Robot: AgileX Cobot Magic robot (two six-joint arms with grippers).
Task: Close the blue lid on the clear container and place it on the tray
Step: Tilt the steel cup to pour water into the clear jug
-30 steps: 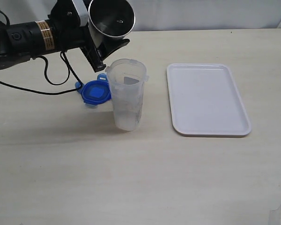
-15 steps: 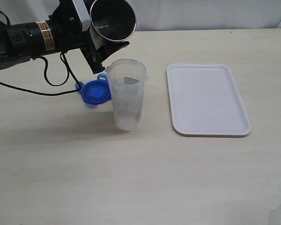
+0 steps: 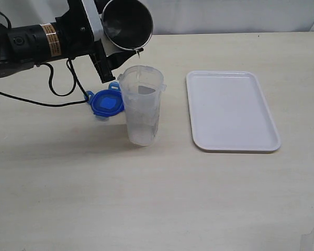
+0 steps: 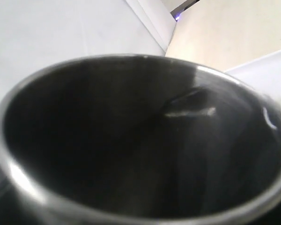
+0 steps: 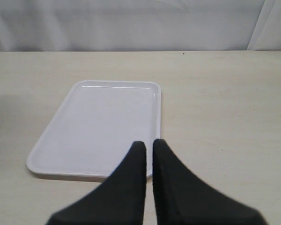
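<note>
Since a second ago your left gripper has rolled the steel cup a little further over, so the cup's mouth now faces more toward the camera in the exterior view and its lower lip sits just above the rim of the clear container. A small drop or thin trickle now hangs from that lip, right over the container's open mouth. Nothing else has shifted.

Your left jaws are clamped on the cup's side and hold it tilted in the air. In the left wrist view you see only the cup's dark inside and its bright rim, so the jaws themselves are hidden there. A black cable loops from the left arm down onto the surface.

You can see the clear container standing upright on the surface, uncovered. Whether any liquid has collected in its bottom is not clear. The blue lid lies flat on the surface just to the container's left, its near edge partly hidden behind the container wall, so you cannot tell if the two touch.

The tray lies flat to the right of the container, apart from it, with nothing on it.

Your right gripper is out of the exterior view. Its wrist view shows its jaws nearly together, with only a narrow slit between them, gripping nothing and pointing toward the near edge of the tray.
</note>
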